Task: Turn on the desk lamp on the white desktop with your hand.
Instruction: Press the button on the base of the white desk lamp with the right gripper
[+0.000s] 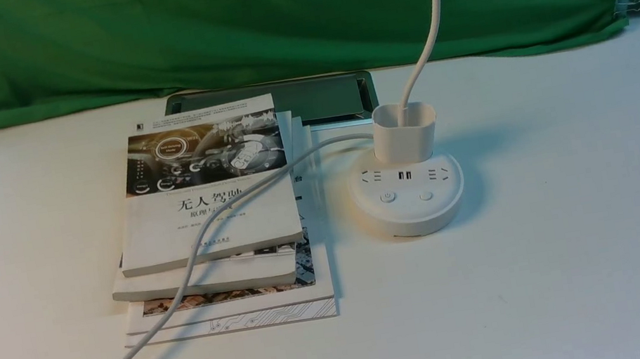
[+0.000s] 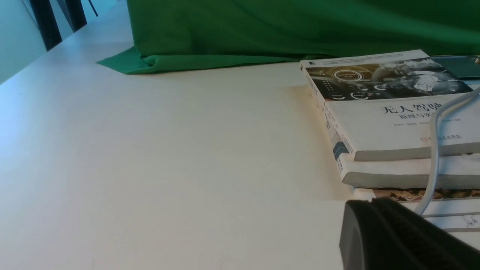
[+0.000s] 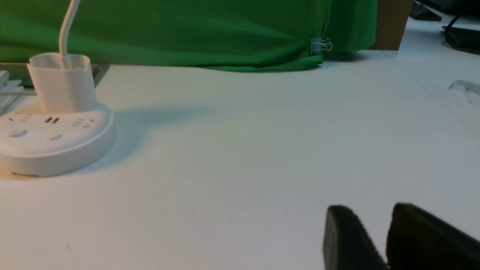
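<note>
The white desk lamp [image 1: 407,194] stands on the white desktop [image 1: 589,214], to the right of the books. Its round base carries sockets, USB ports and two buttons [image 1: 388,197], with a cup holder [image 1: 405,130], a thin gooseneck and a head cut off by the top edge. The lamp base also shows in the right wrist view [image 3: 52,140]. My right gripper [image 3: 371,213] is slightly open and empty, low over the bare desk well to the lamp's right. My left gripper [image 2: 371,203] has its fingers pressed together and empty, well to the front left of the book pile.
A pile of books [image 1: 214,222] lies left of the lamp, and a white cable [image 1: 191,261] runs over it to the front edge. A dark tray [image 1: 307,101] sits behind the books. A green cloth backdrop [image 1: 268,14] closes the back.
</note>
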Action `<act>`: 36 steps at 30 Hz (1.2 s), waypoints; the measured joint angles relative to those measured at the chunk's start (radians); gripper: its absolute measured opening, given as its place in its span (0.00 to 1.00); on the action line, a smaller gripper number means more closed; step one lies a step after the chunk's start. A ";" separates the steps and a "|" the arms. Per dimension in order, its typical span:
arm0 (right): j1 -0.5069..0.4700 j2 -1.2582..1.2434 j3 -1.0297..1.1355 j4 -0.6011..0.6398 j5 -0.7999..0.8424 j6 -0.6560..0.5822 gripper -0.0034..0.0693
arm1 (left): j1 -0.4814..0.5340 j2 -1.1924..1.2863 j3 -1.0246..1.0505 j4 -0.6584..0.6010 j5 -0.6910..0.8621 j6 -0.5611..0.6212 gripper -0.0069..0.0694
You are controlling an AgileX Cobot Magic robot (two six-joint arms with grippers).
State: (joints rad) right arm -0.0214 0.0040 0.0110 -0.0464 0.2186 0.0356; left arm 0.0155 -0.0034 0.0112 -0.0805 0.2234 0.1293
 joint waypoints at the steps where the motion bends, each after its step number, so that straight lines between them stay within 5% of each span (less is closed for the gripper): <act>1: 0.000 0.000 0.000 0.005 0.000 0.009 0.38 | 0.000 0.000 0.000 0.000 0.000 0.000 0.12; 5: 0.000 0.000 0.000 0.077 0.000 0.155 0.38 | 0.000 0.000 0.000 0.000 0.000 0.000 0.12; 12: 0.000 0.000 0.000 0.244 0.000 0.764 0.38 | 0.000 0.000 0.000 0.000 0.000 0.000 0.12; 18: 0.000 0.000 0.000 0.234 0.000 0.852 0.38 | 0.000 0.000 0.000 0.000 0.000 0.000 0.12; 27: 0.000 0.000 0.000 0.231 -0.077 0.645 0.37 | 0.000 0.000 0.000 0.000 0.000 0.000 0.12; 34: 0.000 0.065 -0.220 0.229 -0.006 0.211 0.14 | 0.000 0.000 0.000 0.000 0.000 0.000 0.12; 36: 0.000 0.189 -0.380 0.228 0.095 -0.001 0.09 | 0.000 0.000 0.000 0.000 0.000 0.000 0.12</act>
State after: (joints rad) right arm -0.0214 0.1929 -0.3689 0.1815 0.3133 0.0343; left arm 0.0155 -0.0034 0.0112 -0.0805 0.2234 0.1293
